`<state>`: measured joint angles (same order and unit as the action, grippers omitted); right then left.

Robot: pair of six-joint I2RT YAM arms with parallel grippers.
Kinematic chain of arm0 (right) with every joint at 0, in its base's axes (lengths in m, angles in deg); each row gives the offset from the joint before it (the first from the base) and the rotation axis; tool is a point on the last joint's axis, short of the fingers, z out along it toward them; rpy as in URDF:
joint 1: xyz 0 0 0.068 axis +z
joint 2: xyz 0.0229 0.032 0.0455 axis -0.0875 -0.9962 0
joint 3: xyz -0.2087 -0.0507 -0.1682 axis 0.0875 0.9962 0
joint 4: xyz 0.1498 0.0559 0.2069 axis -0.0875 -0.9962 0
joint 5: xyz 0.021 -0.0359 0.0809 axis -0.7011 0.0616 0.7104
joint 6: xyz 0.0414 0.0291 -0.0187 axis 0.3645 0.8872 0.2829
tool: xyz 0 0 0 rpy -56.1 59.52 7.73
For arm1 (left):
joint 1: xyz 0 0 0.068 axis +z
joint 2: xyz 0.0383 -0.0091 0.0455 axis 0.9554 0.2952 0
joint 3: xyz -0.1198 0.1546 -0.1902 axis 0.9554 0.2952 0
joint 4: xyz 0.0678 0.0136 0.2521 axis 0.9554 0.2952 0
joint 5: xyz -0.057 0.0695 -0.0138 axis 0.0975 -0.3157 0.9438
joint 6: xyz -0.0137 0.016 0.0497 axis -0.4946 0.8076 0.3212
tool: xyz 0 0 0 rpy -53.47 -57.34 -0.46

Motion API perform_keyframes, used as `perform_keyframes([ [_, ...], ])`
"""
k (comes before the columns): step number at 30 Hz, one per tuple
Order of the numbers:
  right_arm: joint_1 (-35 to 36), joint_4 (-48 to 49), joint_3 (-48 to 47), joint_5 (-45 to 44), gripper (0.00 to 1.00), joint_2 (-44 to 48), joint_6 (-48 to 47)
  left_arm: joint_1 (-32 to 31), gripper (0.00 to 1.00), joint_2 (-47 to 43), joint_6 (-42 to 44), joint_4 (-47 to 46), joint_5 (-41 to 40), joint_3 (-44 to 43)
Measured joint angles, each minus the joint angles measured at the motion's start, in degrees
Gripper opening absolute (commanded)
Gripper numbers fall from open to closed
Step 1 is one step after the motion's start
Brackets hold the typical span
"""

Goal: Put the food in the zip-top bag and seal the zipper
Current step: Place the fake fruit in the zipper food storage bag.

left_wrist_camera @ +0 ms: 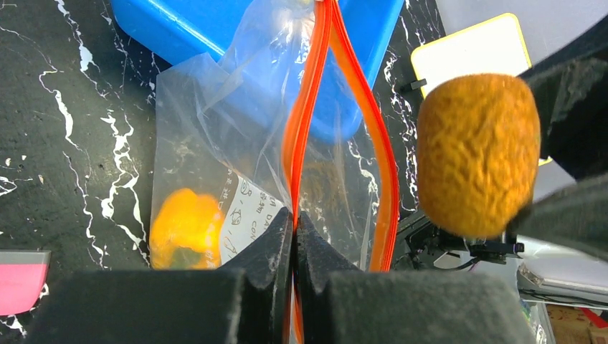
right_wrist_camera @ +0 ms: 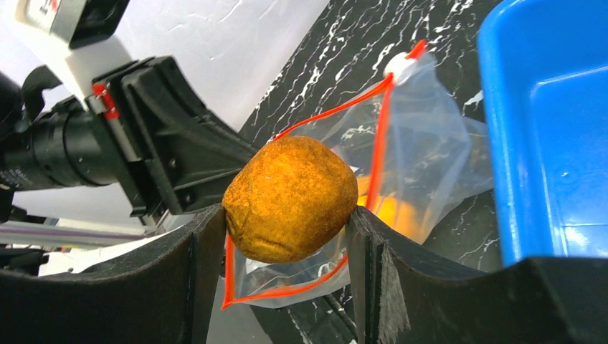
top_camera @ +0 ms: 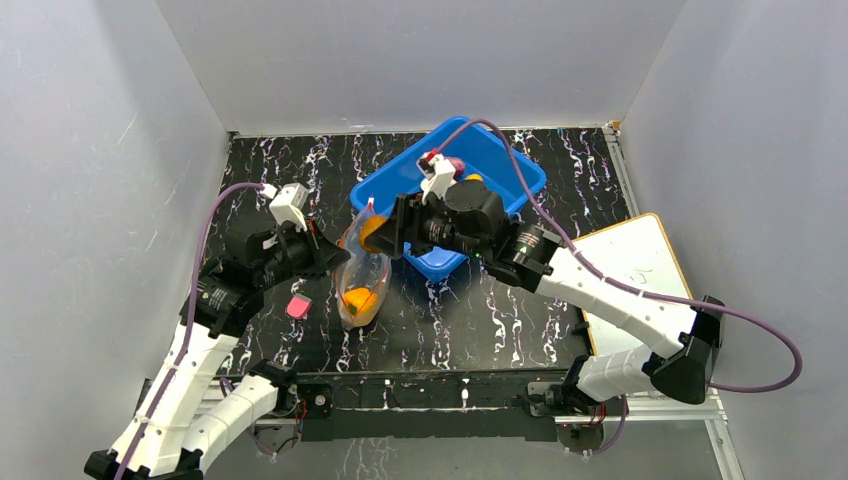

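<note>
The clear zip-top bag (top_camera: 362,275) hangs upright at the table's middle, mouth gaping, with an orange-yellow pepper (top_camera: 360,300) at its bottom. My left gripper (left_wrist_camera: 295,223) is shut on one side of the red-orange zipper strip (left_wrist_camera: 310,100) and holds the bag up. My right gripper (right_wrist_camera: 287,215) is shut on an orange-brown lump (right_wrist_camera: 290,198) and holds it just above the open mouth (right_wrist_camera: 373,143). The lump also shows in the left wrist view (left_wrist_camera: 478,154), beside the other zipper side. The pepper shows through the plastic (left_wrist_camera: 185,229).
A blue bin (top_camera: 455,180) stands behind the bag with a purple piece (top_camera: 457,165) and a yellow one inside. A small pink block (top_camera: 298,307) lies left of the bag. A white board (top_camera: 640,265) lies at the right.
</note>
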<state>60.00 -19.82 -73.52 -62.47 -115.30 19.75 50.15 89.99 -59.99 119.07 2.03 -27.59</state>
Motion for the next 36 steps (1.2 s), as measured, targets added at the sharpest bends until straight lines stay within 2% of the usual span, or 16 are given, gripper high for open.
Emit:
perform_keyframes([
  [8, 3.87, -0.98, -0.02, -3.8, 0.51, -1.07, -0.24, 0.0, 0.0, 0.55, -0.74, 0.0, 0.24, 0.0],
  [12, 4.22, -3.61, -0.07, -5.38, 0.54, -2.47, -1.27, 0.0, 0.0, 0.57, -1.27, -0.17, 0.59, 0.0],
  [17, 4.26, -6.43, -0.68, -5.84, 0.64, -5.11, -2.16, 0.0, 0.0, 0.66, -1.79, -1.03, 1.42, 0.0],
  [23, 4.33, -8.83, -1.88, -5.84, 0.69, -6.14, -3.58, 0.0, 0.0, 0.7, -2.03, -1.31, 1.64, 0.0],
  [36, 4.55, -10.45, -4.24, -6.01, 0.67, -6.12, -4.31, 0.0, 0.0, 0.7, -2.23, -1.7, 1.79, 0.87],
])
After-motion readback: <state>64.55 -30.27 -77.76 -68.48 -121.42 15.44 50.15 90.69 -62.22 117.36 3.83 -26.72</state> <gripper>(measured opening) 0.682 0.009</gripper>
